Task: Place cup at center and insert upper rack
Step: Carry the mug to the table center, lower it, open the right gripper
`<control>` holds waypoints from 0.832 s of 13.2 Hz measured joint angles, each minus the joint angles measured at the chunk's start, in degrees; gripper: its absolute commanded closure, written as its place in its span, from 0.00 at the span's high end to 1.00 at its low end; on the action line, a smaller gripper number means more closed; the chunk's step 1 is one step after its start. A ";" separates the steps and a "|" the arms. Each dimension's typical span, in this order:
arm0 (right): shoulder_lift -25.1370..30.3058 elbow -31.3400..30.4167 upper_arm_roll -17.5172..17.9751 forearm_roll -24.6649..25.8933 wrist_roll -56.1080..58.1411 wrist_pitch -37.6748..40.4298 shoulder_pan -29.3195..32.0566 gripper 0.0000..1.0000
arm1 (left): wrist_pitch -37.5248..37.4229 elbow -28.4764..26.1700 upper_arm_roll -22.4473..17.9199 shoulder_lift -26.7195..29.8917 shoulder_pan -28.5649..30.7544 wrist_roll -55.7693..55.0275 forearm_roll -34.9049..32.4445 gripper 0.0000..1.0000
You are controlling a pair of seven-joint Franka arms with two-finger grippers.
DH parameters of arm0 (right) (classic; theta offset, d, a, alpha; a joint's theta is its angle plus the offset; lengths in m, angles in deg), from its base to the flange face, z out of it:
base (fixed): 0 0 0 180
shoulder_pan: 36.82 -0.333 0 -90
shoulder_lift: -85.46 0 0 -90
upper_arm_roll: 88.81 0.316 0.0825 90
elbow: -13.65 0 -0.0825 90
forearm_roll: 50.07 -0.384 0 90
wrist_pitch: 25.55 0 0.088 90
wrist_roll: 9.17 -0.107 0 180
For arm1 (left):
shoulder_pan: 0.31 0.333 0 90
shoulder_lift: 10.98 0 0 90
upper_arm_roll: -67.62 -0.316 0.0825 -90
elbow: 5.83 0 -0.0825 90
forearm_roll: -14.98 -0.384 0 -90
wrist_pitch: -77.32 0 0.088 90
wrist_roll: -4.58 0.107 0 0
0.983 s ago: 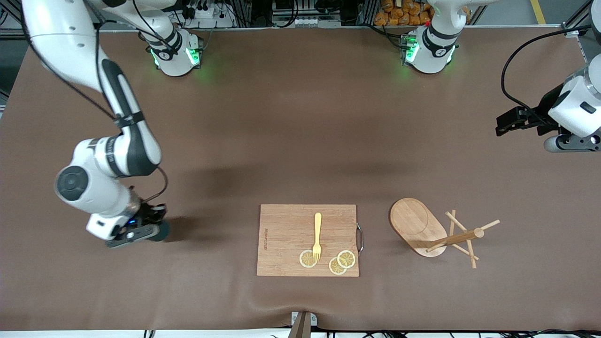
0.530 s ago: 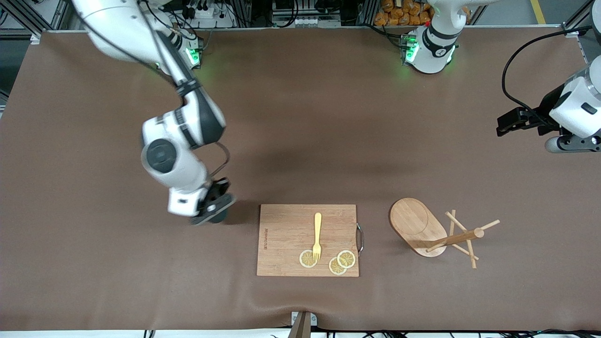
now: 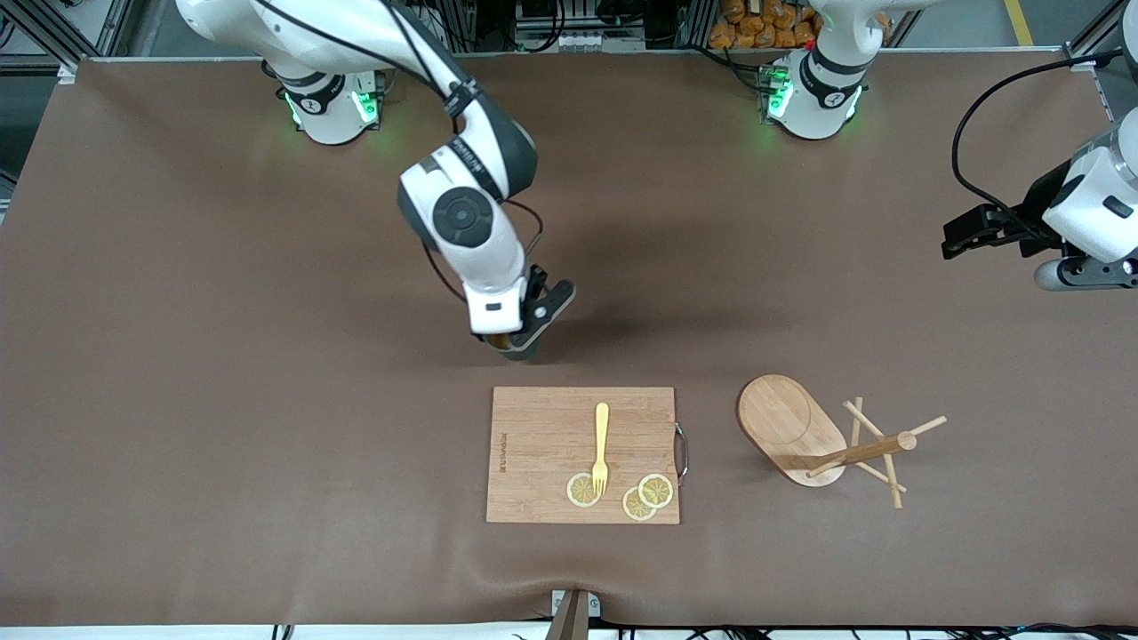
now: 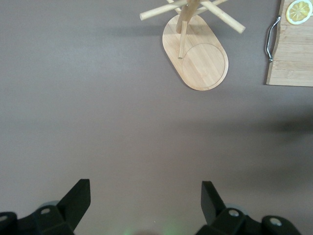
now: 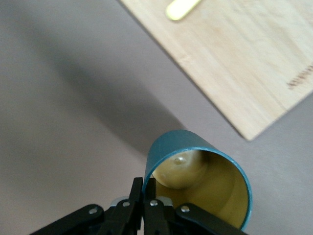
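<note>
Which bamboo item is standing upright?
The mug tree: its post stands upright, oval base flat on the table. The cutting board lies flat.

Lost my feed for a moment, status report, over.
Right end effector shut on dark teal cylindrical cup, over bare brown table cover near bamboo cutting board. Left end effector open, waiting. Nothing in the way.

brown table cover [image 3: 267,462] has a cutting board [image 3: 542,444] and an upright mug tree [image 3: 800,431] beside it
</note>
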 measured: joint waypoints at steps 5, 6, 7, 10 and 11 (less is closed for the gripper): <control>-1.18 -0.39 -0.04 -0.08 -8.80 0.03 -9.25 0.00 | 0.16 -0.20 -0.09 -0.03 0.46 0.00 -0.06 1.00; -1.38 -0.39 -0.07 -0.08 -10.66 0.03 -10.46 0.00 | 0.17 -0.21 -0.09 -0.03 0.60 0.00 -0.06 1.00; -1.54 -0.39 -0.07 -0.08 -13.04 0.04 -11.28 0.00 | 0.18 -0.21 -0.09 -0.03 0.68 0.00 -0.06 1.00; -2.59 -0.46 -0.09 0.09 -16.20 0.04 -12.59 0.00 | 0.21 -0.21 -0.09 -0.03 0.70 0.05 -0.06 1.00; -3.14 -0.47 -0.09 0.10 -16.35 0.01 -12.64 0.00 | 0.22 -0.22 -0.12 -0.03 0.74 0.31 -0.06 1.00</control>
